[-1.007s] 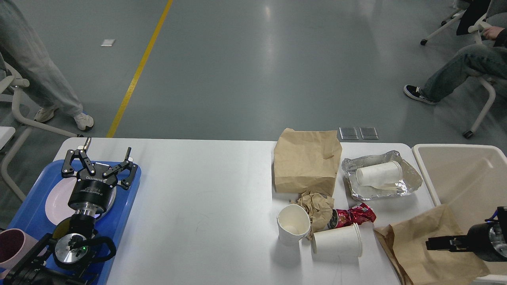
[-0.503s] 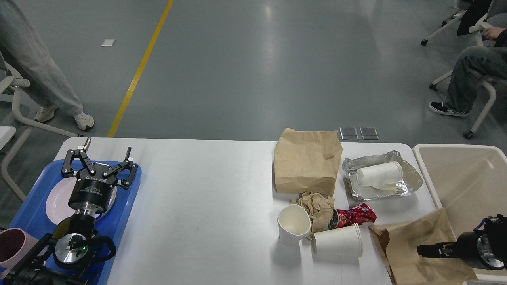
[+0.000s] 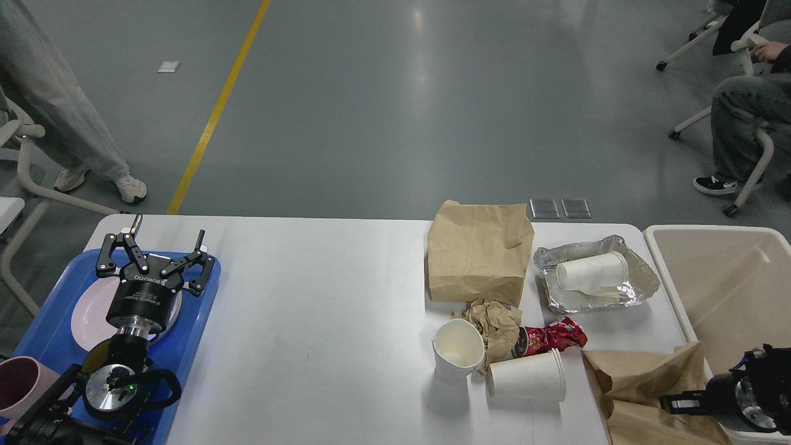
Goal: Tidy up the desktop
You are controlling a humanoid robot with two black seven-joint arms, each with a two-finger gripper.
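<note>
The right gripper (image 3: 670, 405) sits low at the near right corner, seen dark and side-on against a crumpled brown paper bag (image 3: 642, 386); whether its fingers pinch the paper cannot be told. The left gripper (image 3: 154, 247) hangs over the blue plastic tray (image 3: 198, 309) with its fingers spread wide, holding nothing.

Containers: the tray carries a pale pink plate (image 3: 83, 315) under the left gripper, and a mauve cup (image 3: 18, 386) stands at its near end. The cream plastic bin (image 3: 735, 278) beside the table's right end shows a bare interior where visible. A crinkled foil tray (image 3: 636, 287) holds a white paper cup (image 3: 590, 270) lying on its side. An upright dented paper cup (image 3: 457, 352) looks empty.

Since half a second ago the near bag has buckled and folded up, its flat sheet now bunched, and the right gripper has drawn nearer to the bottom edge.

The desktop (image 3: 321, 309) is a wide white matte top with rounded corners, filling the lower view. Its right half carries a flat brown paper bag (image 3: 479, 253), a wad of brown paper (image 3: 494, 321), a red foil wrapper (image 3: 553, 337) and a tipped paper cup (image 3: 528, 374).
</note>
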